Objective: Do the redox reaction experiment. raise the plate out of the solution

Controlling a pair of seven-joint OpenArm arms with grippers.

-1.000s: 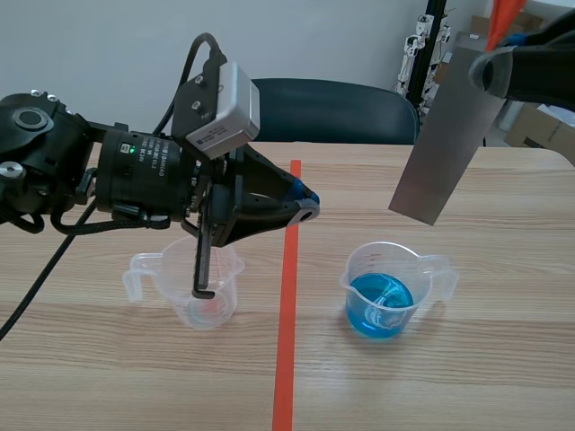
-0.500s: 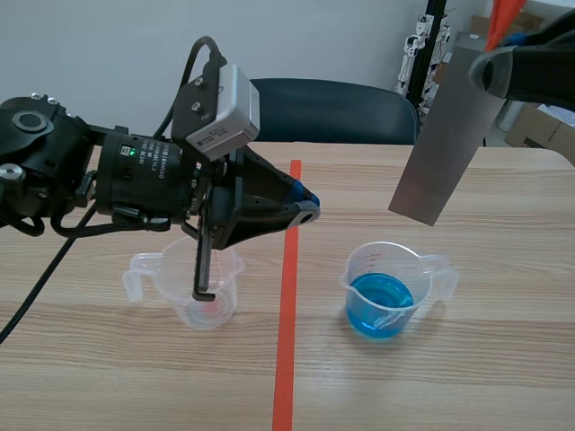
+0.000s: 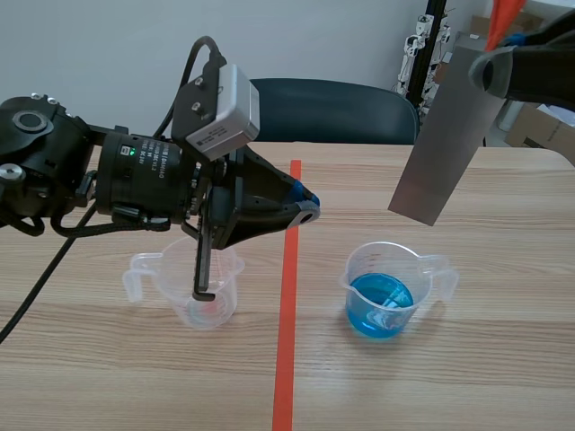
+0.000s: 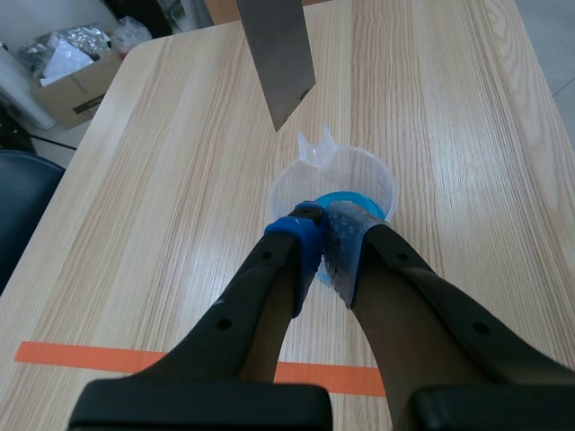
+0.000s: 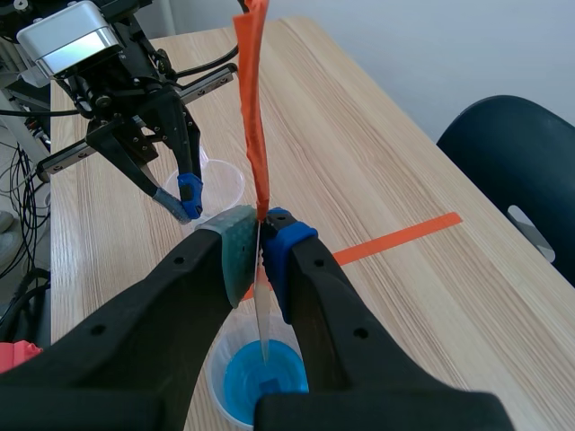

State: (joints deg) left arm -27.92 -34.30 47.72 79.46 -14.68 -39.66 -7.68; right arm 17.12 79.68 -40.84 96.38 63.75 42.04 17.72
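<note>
A flat, thin, rectangular grey metal plate (image 3: pixel 446 135) with a dull brushed surface hangs in the air above a small clear plastic beaker (image 3: pixel 395 289). The plate is fully clear of the beaker's rim. The beaker has a pouring spout and a side handle and holds a shallow pool of bright blue solution.

The plate's long axis runs close to upright but tilted. Its lower end points down toward the beaker and its upper end leans away from it to the robot's right. From the right wrist view the plate (image 5: pixel 261 314) shows edge-on as a thin sliver directly over the blue liquid.

The right gripper (image 5: pixel 260 241) is clamped on the plate's upper part, its dotted pads pressed against the two flat faces. A strip of orange tape (image 5: pixel 253 99) rises from the plate's top.

The left gripper (image 4: pixel 322 235) is to the beaker's left and higher than it, with its fingertips pressed together on nothing. Below that arm, further left of the beaker, stands a second clear plastic beaker (image 3: pixel 190 285) of the same shape.
</note>
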